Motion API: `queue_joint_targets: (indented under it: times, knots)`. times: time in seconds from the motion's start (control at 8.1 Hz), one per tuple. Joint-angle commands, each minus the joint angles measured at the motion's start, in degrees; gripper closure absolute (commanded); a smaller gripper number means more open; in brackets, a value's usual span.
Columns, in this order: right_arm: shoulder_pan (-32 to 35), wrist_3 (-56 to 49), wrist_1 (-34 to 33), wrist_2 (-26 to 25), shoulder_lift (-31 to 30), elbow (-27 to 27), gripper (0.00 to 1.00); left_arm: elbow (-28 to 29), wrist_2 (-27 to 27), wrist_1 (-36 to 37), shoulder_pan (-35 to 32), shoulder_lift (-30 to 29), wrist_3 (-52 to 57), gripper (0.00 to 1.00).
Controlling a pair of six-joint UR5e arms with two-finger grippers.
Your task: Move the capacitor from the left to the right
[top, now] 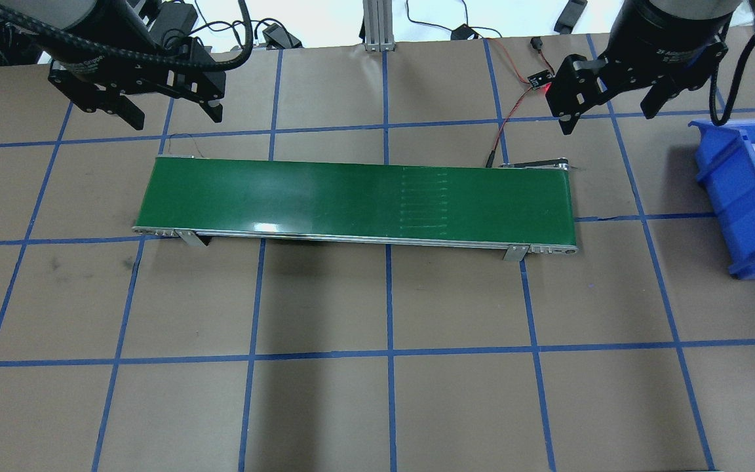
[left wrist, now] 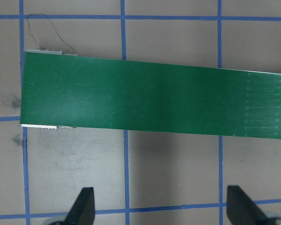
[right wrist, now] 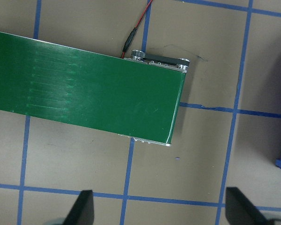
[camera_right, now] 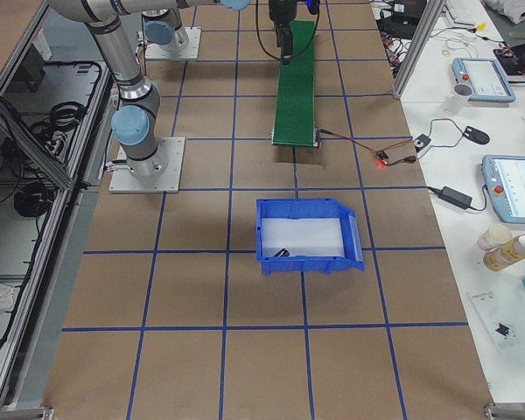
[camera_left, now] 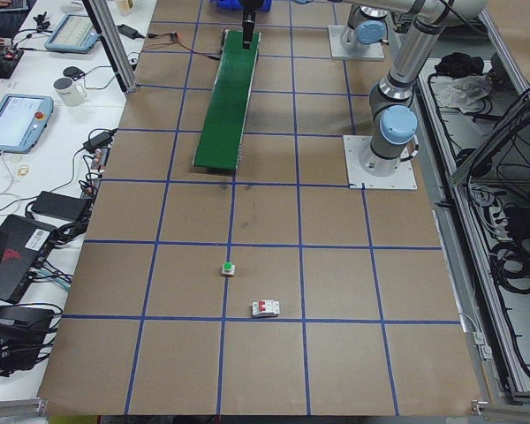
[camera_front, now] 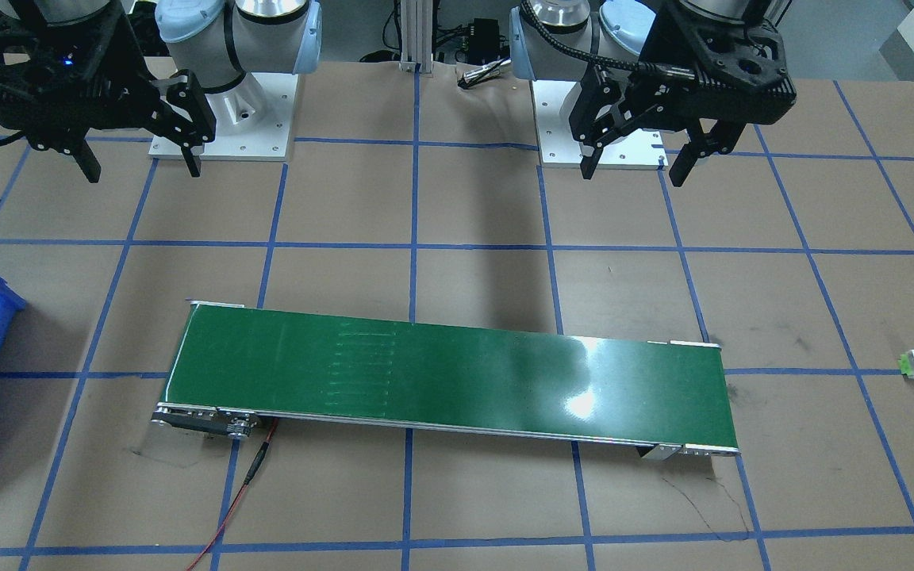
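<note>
There's the capacitor [camera_right: 278, 254], or what I take for it: a small dark speck on the pale floor of the blue bin [camera_right: 311, 262], close to the wall nearest the right-end camera, too small to show any markings. The bin sits on the worktop [top: 456, 295] on the robot's right, beyond the end of the green conveyor belt [top: 351, 196] with a gap between them. That is the receiving side, so I'd judge the part is where it was meant to end up. I can see nothing riding on the belt, which runs across between the two arms, presumably to carry parts from one side to the other. The right hand [top: 608, 117] hangs above the belt's right end, fingers spread wide and gripping nothing. The left hand [top: 174, 118] hangs over the left end, spread just as wide and gripping nothing, so one looks placed to feed and the other to collect. Out on the far left, well away from the belt, lie the white breaker block [camera_left: 265, 307] and, near it, the little part with the green button [camera_left: 228, 268]. They're not this job's business.
</note>
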Motion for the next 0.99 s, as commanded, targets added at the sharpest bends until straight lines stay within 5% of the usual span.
queue_joint_targets:
  times: [0.0,0.86]
  knots:
    - [0.74,1.38,-0.13,-2.32,1.41,-0.24,0.00,-0.02,-0.06,0.00,0.00,0.03,-0.01,0.00]
    - [0.65,1.56,-1.62,-1.88,1.07,0.29,0.00,-0.02,-0.32,0.00,0.00,0.21,-0.01,0.00]
